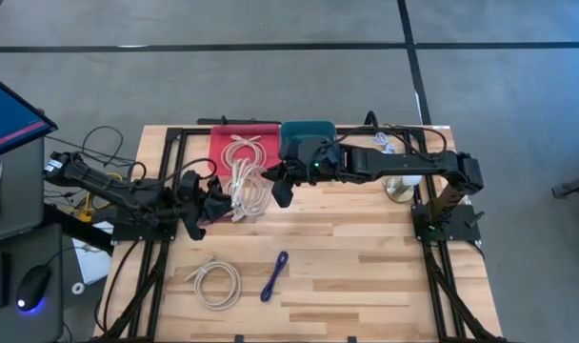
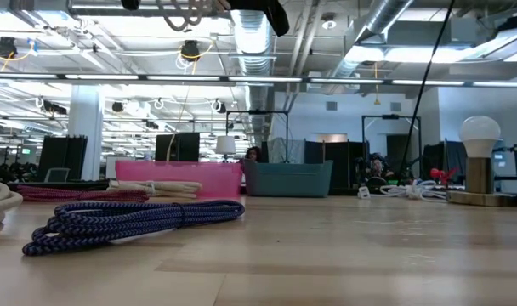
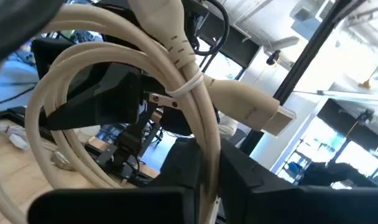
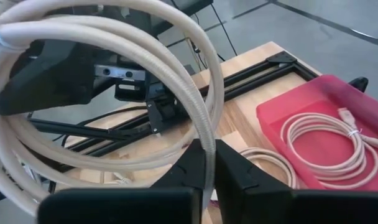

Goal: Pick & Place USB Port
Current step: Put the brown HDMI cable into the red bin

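A coiled white USB cable (image 1: 249, 191) hangs in the air between my two grippers, over the near edge of the pink tray (image 1: 223, 133). In the left wrist view its coil is bound by a tie (image 3: 186, 87) and a cream plug (image 3: 251, 112) sticks out. My left gripper (image 1: 213, 202) comes from the table's left and is shut on the coil. My right gripper (image 1: 278, 191) comes from the right and is shut on the same coil. A second white cable (image 4: 329, 143) lies inside the pink tray. My left gripper pinches strands of the coil's loop (image 3: 209, 155) between its two fingers, below the tie; how many strands, I cannot tell. The fingers reach in roughly level from the table's left. The coil is lifted clear of the table. My right gripper pinches a strand of the coil's loop (image 4: 207, 146) between its two fingers, from the table's right and slanting slightly down. The rest of the loop (image 4: 114, 37) arcs away beyond the fingers, clear of the table.
A teal bin (image 1: 304, 133) stands beside the pink tray at the far edge. Near the front edge lie another white cable coil (image 1: 216, 283) and a blue cable (image 1: 274, 276). A bulb lamp (image 1: 401, 186) and loose white cable (image 2: 411, 191) are at the right.
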Available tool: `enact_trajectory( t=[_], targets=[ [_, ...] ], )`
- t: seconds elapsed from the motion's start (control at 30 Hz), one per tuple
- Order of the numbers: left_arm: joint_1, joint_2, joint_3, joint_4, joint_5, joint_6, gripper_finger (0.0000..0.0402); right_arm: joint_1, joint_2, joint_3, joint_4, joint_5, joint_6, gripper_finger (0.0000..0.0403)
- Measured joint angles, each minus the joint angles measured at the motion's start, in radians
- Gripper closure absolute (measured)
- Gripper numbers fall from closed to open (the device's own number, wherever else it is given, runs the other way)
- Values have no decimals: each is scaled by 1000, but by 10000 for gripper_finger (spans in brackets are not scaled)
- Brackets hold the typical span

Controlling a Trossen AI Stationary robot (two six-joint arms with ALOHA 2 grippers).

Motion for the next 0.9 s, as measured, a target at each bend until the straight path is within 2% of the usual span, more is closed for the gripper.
enact_trajectory(
  t=[0.3,0.5,0.6,0.7,0.8,0.9],
  targets=[
    [1,-2,-1,4,-1,61,387,3,-101,0,-47,-6,7,305],
    [41,-25,-1,3,-2,96,387,5,-218,1,-155,-106,4,282],
    [75,-37,-1,-12,-28,138,387,24,-271,1,-232,-91,3,281],
    [120,-53,-1,-97,-94,146,387,61,-317,1,-289,9,1,285],
    [169,-63,-1,-213,-133,138,387,119,-356,0,-343,196,-8,290],
    [221,-66,-1,-249,-148,138,387,185,-390,0,-399,374,-26,295]
  ],
)
